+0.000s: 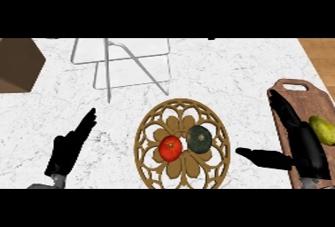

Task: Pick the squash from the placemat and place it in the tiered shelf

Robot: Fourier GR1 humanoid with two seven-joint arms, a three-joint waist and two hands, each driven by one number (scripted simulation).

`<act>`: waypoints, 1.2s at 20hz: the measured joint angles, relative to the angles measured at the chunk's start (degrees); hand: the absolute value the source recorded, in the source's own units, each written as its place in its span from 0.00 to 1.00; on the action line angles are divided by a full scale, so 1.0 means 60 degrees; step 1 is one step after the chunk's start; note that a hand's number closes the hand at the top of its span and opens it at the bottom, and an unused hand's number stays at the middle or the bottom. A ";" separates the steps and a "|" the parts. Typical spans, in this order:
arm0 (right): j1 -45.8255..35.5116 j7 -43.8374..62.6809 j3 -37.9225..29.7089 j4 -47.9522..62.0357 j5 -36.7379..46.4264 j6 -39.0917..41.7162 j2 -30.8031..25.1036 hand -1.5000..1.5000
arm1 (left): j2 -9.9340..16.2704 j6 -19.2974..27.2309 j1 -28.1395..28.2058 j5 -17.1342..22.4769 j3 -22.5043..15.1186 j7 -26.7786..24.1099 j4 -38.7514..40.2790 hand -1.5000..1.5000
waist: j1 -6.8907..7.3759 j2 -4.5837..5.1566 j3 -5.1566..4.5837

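Note:
A dark green squash [199, 139] lies on the round wooden lattice placemat [152, 126] at the counter's middle, with a red tomato [170, 148] just to its left, not touching it. The white wire tiered shelf [131, 62] stands behind the placemat at the back. My right hand [305, 146] is to the right of the placemat, fingers straight and pointing away, thumb [262, 157] stretched toward the mat, holding nothing. My left hand [71, 146] shows at the lower left, open with fingers up, apart from the mat.
A wooden cutting board [291, 88] lies along the right side under my right hand, with a yellow-green pear [323, 129] on it. A brown box [18, 64] sits at the back left corner. Wooden flooring shows beyond the counter's right edge.

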 measured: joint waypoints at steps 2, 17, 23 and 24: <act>-0.0058 0.1034 0.0371 -0.0733 0.0181 0.0315 -0.0384 0.00 | -0.0073 0.0035 -0.0068 -0.0045 -0.0012 0.0056 0.0027 0.50 | 0.0014 -0.0005 -0.0007; -0.3584 0.8766 0.3258 -0.1315 0.4353 0.3388 -0.1786 0.00 | -0.0189 -0.0187 -0.0364 -0.0247 -0.0200 0.0070 0.0224 0.50 | 0.0473 0.0031 -0.0051; -0.4794 0.9612 0.4048 -0.0078 0.4846 0.3976 0.0359 0.00 | -0.0230 -0.0159 -0.0362 -0.0264 -0.0084 0.0124 0.0171 0.50 | 0.0398 0.0034 -0.0019; -0.4858 0.9682 0.4151 0.0198 0.4937 0.4025 0.0667 0.00 | -0.0264 -0.0105 -0.0322 -0.0307 -0.0088 0.0096 0.0179 0.50 | 0.0384 0.0034 -0.0016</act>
